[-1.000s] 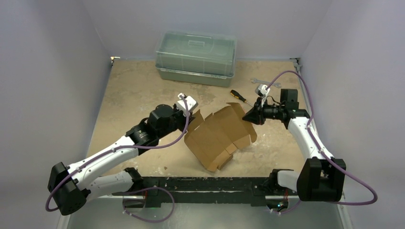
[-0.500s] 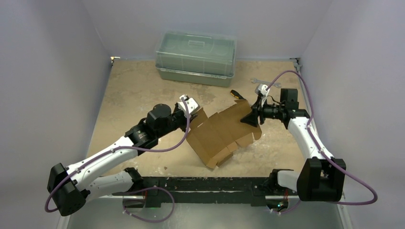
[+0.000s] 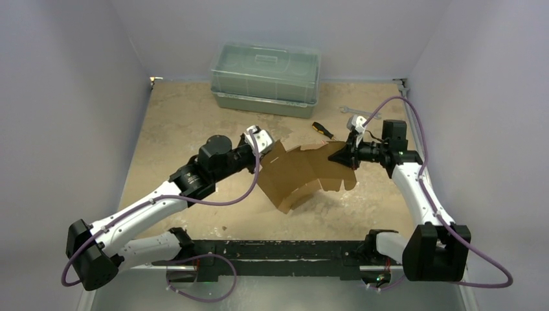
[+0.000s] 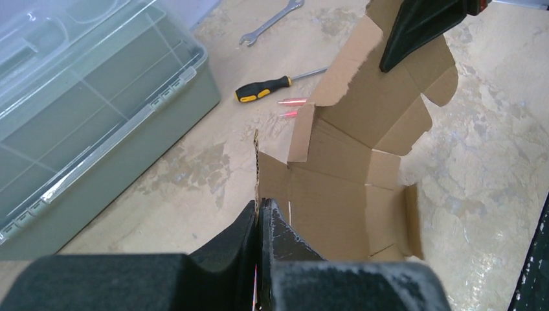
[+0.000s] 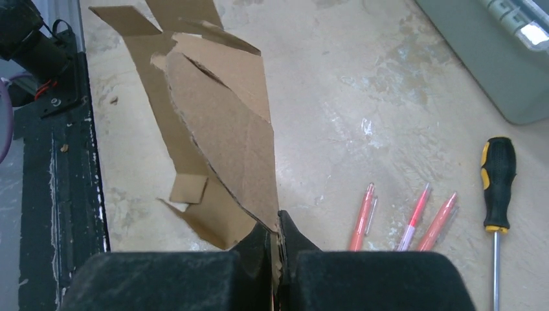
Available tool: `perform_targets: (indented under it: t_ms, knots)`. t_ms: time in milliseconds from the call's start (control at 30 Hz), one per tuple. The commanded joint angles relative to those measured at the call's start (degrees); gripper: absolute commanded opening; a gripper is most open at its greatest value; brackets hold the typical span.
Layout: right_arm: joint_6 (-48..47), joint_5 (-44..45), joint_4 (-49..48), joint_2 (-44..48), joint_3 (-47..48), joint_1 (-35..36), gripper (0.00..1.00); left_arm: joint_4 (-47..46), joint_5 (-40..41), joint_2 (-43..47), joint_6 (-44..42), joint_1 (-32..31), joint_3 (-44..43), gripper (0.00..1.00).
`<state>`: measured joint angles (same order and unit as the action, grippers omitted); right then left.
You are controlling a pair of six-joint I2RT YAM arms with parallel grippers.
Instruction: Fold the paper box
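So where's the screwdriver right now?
In the overhead view the screwdriver lies right of centre, just beyond the paper box, near the green bin and the wrench.

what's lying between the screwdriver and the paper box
Three pink pens lie between the screwdriver and the paper box; the right wrist view shows them best.

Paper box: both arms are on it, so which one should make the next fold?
Probably right. The right gripper pinches the raised outer panel of the paper box and can swing it inward, while the left gripper clamps the opposite edge, so it is better suited as the anchor.
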<state>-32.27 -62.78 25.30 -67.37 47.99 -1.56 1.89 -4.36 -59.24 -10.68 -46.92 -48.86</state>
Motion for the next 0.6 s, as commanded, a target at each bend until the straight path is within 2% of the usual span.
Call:
perform_targets:
  t_ms: [0, 133, 167, 300, 367, 467, 567]
  knots:
    - [-1.19, -3.45, -0.84, 3.77, 0.71, -1.08, 0.00, -1.99, 0.94, -0.84, 1.11, -0.11, -4.20, 0.00]
    - [-0.44, -3.47, -0.24, 4.80, 1.23, -2.22, 0.00, -2.14, 2.72, 0.27, 8.50, -0.14, -4.02, 0.34]
    - [-0.05, -3.05, -0.21, 4.64, 1.50, -2.44, 0.00, -2.30, 3.98, 1.37, 9.98, -0.12, -3.29, 0.44]
    - [-0.47, -2.40, 0.50, 3.60, 1.75, -2.65, 0.00, -1.00, 11.47, 6.24, 20.05, 0.06, -0.47, 0.75]
    - [-1.13, -1.86, 1.20, 3.57, 1.85, -2.74, 0.00, 2.29, 14.56, 8.01, 25.39, 0.61, 0.21, 0.81]
    - [-1.50, -1.73, 1.50, 3.74, 1.76, -2.74, 0.00, 4.38, 15.50, 11.42, 30.52, 1.09, 3.22, 0.82]
    - [-1.52, -1.64, 1.59, 3.53, 1.76, -2.73, 0.00, 2.29, 16.53, 15.77, 35.30, 1.34, 9.90, 0.83]
